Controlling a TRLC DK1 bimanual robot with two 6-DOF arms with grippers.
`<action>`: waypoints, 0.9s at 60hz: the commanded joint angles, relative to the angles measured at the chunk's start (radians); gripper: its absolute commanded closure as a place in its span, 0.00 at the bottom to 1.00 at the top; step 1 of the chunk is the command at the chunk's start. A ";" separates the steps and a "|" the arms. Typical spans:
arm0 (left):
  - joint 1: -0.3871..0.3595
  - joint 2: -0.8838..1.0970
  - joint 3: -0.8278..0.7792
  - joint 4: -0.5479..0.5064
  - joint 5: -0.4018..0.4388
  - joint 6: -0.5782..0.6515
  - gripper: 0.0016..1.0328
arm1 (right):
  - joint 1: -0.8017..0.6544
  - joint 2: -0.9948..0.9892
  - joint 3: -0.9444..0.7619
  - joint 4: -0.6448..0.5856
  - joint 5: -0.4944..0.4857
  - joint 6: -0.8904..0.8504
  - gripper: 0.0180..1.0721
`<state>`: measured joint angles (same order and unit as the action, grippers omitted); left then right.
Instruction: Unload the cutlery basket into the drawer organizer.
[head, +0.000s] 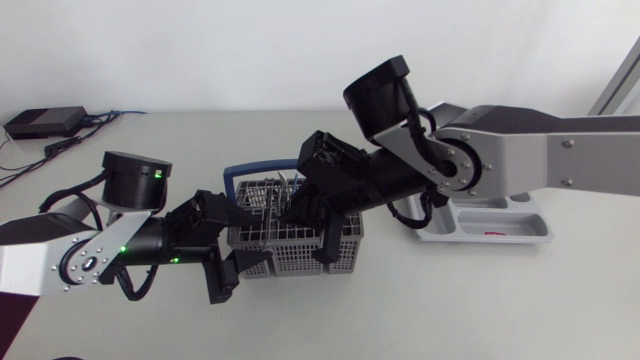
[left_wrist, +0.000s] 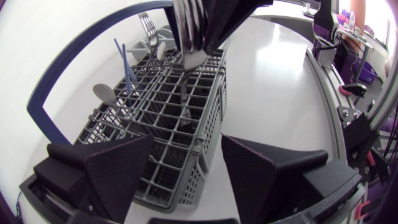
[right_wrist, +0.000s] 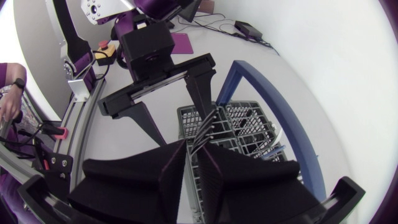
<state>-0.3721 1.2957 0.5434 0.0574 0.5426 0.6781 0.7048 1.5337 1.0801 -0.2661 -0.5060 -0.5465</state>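
Right gripper (right_wrist: 196, 147): fingers pressed nearly together, pinching thin silver metal cutlery (right_wrist: 204, 127) by the upper ends. Looks like one or more forks, count not clear. Held just above the grey plastic lattice cutlery basket (left_wrist: 208, 112), lower ends possibly not yet out of the compartment; hard to say from these views.

Left gripper (left_wrist: 186, 146): fingers spread wide, astride the near end wall of the basket, one over the inside, one outside over the white table (left_wrist: 273, 81). No firm two-sided contact visible, so reads as bracing at most, not gripping.

Further out, in the basket's far compartments: two thin blue plastic sticks (left_wrist: 126, 62), pale rounded spoon (left_wrist: 102, 93), another silver fork (left_wrist: 146, 28), all standing under the dark blue arched handle (head: 260, 166).

Light grey compartmented drawer organizer (head: 530, 232): well apart from the basket, on the right arm's side, largely hidden under that arm. No cutlery visible in the exposed compartments.

Progress, as a judgement: early. At best one pick in hand, not yet carried over, nothing seen delivered. Left to do:
- lift the pinched cutlery free
- carry across to the organizer
- drop into a matching slot
- repeat for the sticks, spoon, fork and any other pieces hidden in the lattice

Most of the job ahead.
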 joint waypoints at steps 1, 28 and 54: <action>-0.016 0.034 0.013 0.002 0.013 0.003 0.14 | -0.005 0.022 0.026 -0.007 -0.012 0.026 0.90; -0.057 0.028 0.021 0.030 -0.043 -0.114 0.14 | -0.004 -0.004 -0.017 0.068 0.103 0.207 0.91; -0.145 0.024 0.000 0.114 -0.217 -0.249 0.14 | 0.002 -0.081 -0.089 0.154 0.182 0.365 0.92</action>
<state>-0.4976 1.3064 0.5514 0.1589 0.3439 0.4656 0.7059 1.4826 1.0183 -0.1371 -0.3405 -0.2096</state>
